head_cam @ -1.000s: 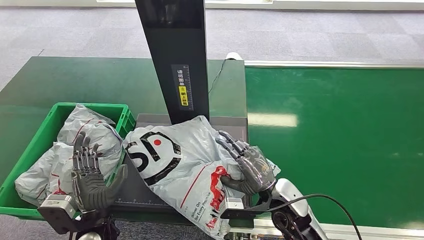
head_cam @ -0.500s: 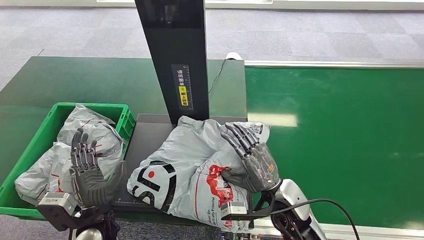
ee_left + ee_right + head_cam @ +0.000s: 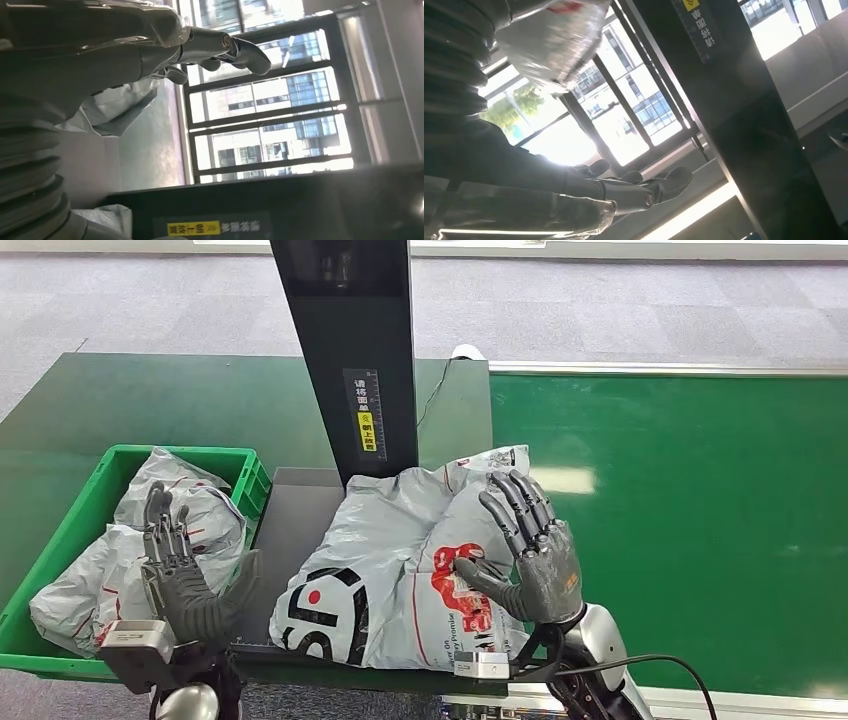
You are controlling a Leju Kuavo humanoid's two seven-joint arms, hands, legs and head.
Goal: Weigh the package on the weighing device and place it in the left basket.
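The package [image 3: 400,560], a grey plastic mailer with a black logo and red print, lies crumpled on the dark platform of the weighing device [image 3: 295,525], against its black column [image 3: 350,360]. My right hand [image 3: 530,555] stands at the package's right edge, palm toward it and fingers spread upright. Its thumb touches the bag and nothing is gripped. The right wrist view shows the same straight fingers [image 3: 639,187] with the package [image 3: 554,40] beside them. My left hand [image 3: 185,585] is open with fingers up, in front of the green basket [image 3: 180,452].
The basket holds several grey packages [image 3: 150,530] and stands directly left of the platform. A green conveyor belt [image 3: 680,520] runs along the right. A dark green table [image 3: 150,400] lies behind the basket, and a cable [image 3: 440,380] runs behind the column.
The package has turned so its logo lies at the front. My right hand moved right and spread its fingers. The left hand barely shifted.
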